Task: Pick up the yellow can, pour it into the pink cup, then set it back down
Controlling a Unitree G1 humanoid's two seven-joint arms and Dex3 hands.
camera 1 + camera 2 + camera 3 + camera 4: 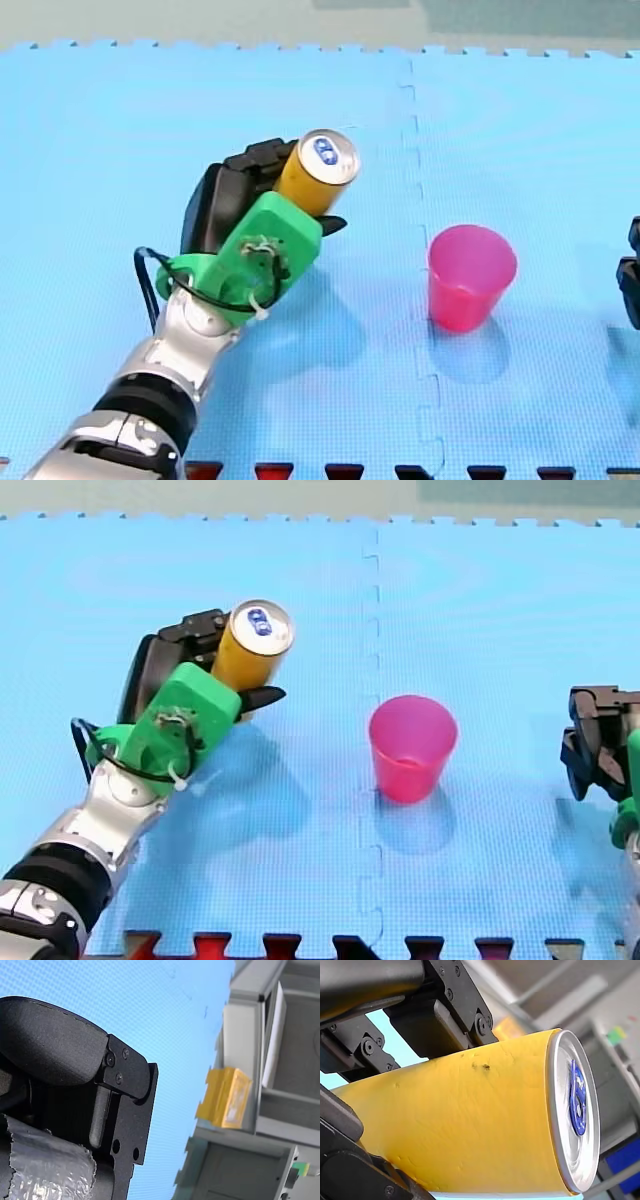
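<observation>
My left hand and its green wrist mount cover the lower half of the yellow can, hiding its base. My right hand, at the right edge of the blue mat, is cut off by the picture's edge. In the second wrist view, everything behind the can is blurred.

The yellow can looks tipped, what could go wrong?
The left hand holds the yellow can tilted, well to the side of the pink cup, so anything inside might spill on the blue mat first. Moving across, the can could bump the free-standing cup and knock it over. The right hand is at the mat's right edge.
</observation>
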